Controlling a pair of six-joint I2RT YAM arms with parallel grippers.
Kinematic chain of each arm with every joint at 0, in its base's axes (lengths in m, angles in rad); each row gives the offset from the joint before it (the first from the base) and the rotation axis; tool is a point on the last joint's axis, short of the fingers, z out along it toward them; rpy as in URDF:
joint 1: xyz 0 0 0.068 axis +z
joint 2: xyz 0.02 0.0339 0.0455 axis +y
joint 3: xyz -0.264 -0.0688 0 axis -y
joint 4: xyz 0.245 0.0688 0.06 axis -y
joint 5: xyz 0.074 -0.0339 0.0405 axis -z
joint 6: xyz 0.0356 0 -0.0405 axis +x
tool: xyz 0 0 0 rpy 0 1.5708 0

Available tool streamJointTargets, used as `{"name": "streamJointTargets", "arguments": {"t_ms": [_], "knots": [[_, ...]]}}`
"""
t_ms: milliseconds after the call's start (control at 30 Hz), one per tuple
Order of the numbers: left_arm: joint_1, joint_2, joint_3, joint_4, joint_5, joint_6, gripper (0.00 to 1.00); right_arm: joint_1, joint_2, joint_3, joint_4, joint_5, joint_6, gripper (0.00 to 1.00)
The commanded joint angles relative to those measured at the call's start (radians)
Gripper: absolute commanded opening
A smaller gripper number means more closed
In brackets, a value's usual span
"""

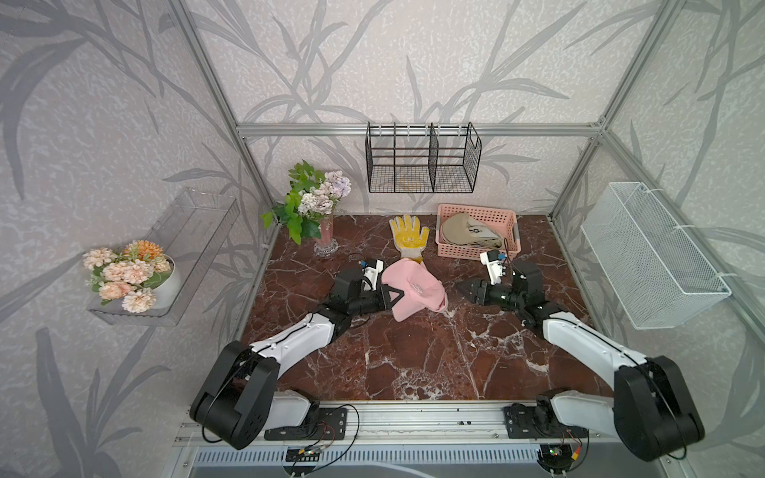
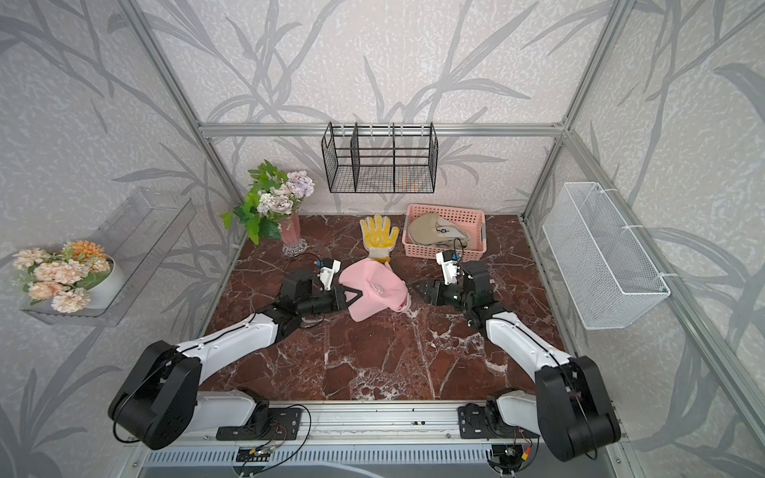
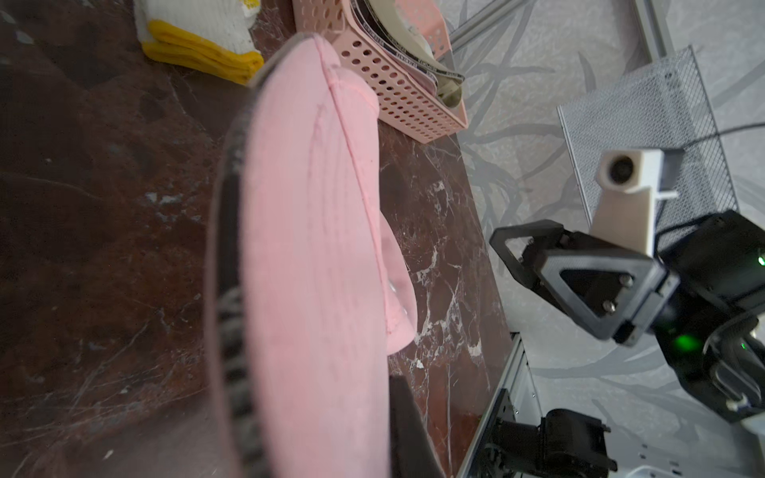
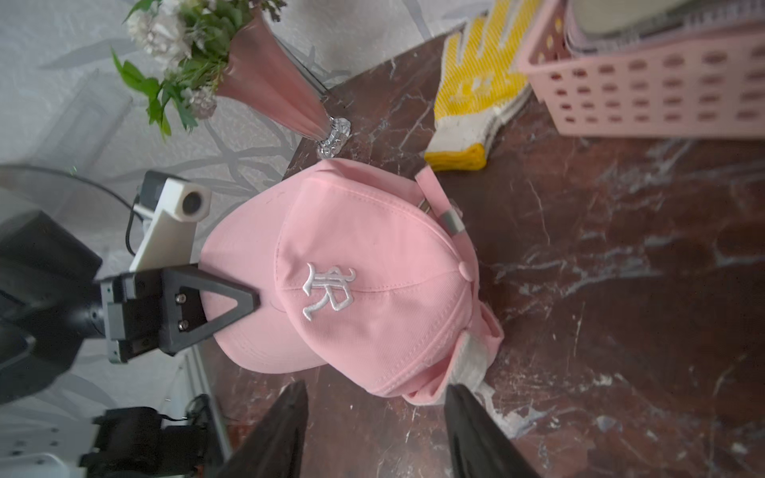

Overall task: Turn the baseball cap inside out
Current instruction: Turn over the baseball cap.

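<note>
The pink baseball cap (image 1: 414, 289) lay mid-worktop (image 1: 414, 364), between the two arms, its far edge just beside the cuff of a yellow glove (image 1: 407, 238). We judged it right side out: in the right wrist view the white embroidered emblem (image 4: 329, 294) and the top button showed on the outer cloth. Only a sliver of pale lining peeked out at the crown's rim.

The left fingers (image 4: 247, 299) were pinched tight on the brim, so that end of the cap was anchored. The right fingers (image 4: 285, 426) stood wide apart and held nothing. In both top views they sat near the crown but clear of it, with bare marble showing between tip and cloth.

What mattered for the coming move was the line-up. The cap's long axis ran brim to crown across the worktop, from the left arm toward the right arm. The brim was at the left fingers, and the crown and back strap lay toward the right ones. The right fingers pointed along that axis at the crown, which filled the space ahead of them in the right wrist view. So the free arm was the nearer one to the crown's rim. We reckoned a short push forward would bring it onto the rim or lining, the part it would need to catch to turn the crown through against the left arm's hold.
</note>
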State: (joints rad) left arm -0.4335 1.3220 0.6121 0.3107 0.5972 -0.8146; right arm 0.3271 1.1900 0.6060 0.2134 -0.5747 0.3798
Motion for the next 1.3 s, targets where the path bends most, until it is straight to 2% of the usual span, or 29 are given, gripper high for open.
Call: {"name": "streamJointTargets", "arguments": {"t_ms": [0,67,133,233,367,600,900,1033,1100,1200,1233,1267], "knots": [[-0.029,-0.052,0.011,0.088,-0.083,-0.266,0.00,0.089,-0.091,-0.062,0.010,0.176,-0.301,0.66],[-0.063,-0.086,0.032,0.021,-0.200,-0.370,0.00,0.159,-0.138,-0.108,0.077,0.265,-0.413,0.73],[-0.087,-0.114,0.067,-0.058,-0.284,-0.455,0.00,0.227,-0.163,-0.150,0.155,0.327,-0.525,0.75],[-0.093,-0.140,0.082,-0.078,-0.311,-0.591,0.00,0.317,-0.165,-0.201,0.283,0.453,-0.669,0.79],[-0.102,-0.153,0.075,-0.054,-0.300,-0.738,0.00,0.401,-0.106,-0.220,0.403,0.549,-0.821,0.80],[-0.140,-0.145,0.080,-0.032,-0.275,-0.819,0.00,0.472,0.026,-0.176,0.513,0.632,-0.938,0.80],[-0.157,-0.168,0.060,-0.012,-0.278,-0.869,0.00,0.493,0.164,-0.122,0.649,0.696,-1.003,0.78],[-0.163,-0.160,0.061,-0.010,-0.266,-0.873,0.00,0.501,0.218,-0.090,0.682,0.713,-1.020,0.68],[-0.163,-0.154,0.052,0.013,-0.260,-0.883,0.00,0.505,0.241,-0.084,0.713,0.725,-1.025,0.56],[-0.165,-0.140,0.040,0.044,-0.244,-0.899,0.00,0.516,0.265,-0.083,0.765,0.747,-1.039,0.28],[-0.165,-0.135,0.041,0.046,-0.243,-0.894,0.09,0.522,0.270,-0.080,0.772,0.764,-1.051,0.21],[-0.166,-0.134,0.043,0.037,-0.250,-0.883,0.27,0.527,0.274,-0.078,0.778,0.782,-1.061,0.15]]}}
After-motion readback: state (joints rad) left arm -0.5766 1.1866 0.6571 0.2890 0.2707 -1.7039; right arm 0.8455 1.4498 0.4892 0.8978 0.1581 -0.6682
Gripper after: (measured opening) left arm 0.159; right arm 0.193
